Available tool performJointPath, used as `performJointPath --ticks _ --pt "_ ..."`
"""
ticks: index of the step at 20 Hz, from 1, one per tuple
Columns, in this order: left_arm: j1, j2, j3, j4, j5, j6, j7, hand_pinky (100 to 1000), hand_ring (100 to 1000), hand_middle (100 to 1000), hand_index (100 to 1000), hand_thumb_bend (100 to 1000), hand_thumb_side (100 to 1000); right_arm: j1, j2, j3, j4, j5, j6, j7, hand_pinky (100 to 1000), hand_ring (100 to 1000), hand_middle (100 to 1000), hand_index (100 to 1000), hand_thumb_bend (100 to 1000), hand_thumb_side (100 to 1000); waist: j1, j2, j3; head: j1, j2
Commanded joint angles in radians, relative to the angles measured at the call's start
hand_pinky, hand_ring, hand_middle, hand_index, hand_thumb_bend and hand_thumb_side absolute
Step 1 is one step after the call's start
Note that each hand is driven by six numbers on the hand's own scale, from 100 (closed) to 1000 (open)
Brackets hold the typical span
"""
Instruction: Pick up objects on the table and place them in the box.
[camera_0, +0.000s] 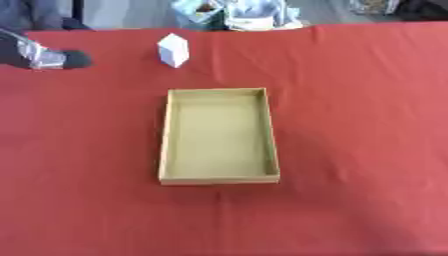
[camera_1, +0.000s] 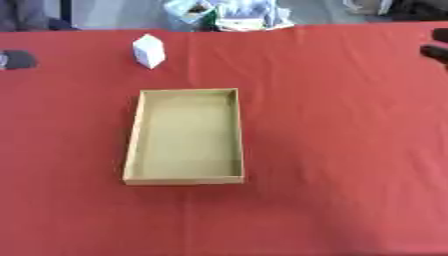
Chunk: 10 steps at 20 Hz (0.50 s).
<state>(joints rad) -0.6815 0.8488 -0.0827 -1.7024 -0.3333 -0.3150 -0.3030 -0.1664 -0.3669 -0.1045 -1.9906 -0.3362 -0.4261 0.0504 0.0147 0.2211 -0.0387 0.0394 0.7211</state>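
Here, white block (camera_0: 173, 50) standing beyond the box (camera_0: 219, 178) — well right of left hand (camera_0: 48, 58), finger state unclear.

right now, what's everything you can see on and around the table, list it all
box: one, tan cardboard, open and empty, middle of the table
small carton: one, white, upright, beyond the box's far left corner, apart from it
tablecloth: one, red, covering the table
clutter: a pale heap, contents unclear, behind the far edge
left hand: one, black and silver, far left over the cloth, left of the carton, holding nothing
right hand: one, black, only a sliver at the right edge, right eye view
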Motion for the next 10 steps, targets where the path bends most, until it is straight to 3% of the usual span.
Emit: performJointPath --ticks 1,10 --pt "-0.060 0.047 -0.031 0.048 -0.010 -0.027 -0.042 762 802 792 851 686 463 -0.005 -0.030 0.000 -0.009 -0.011 -0.001 0.007 752 781 842 937 100 706 0.001 -0.019 -0.005 0.004 0.007" --pt "-0.252 -0.019 -0.102 0.273 -0.106 -0.080 -0.133 767 805 789 846 693 472 0.000 -0.038 0.005 -0.009 -0.017 0.002 0.017 752 782 842 937 100 706 0.010 -0.028 -0.012 0.007 0.016"
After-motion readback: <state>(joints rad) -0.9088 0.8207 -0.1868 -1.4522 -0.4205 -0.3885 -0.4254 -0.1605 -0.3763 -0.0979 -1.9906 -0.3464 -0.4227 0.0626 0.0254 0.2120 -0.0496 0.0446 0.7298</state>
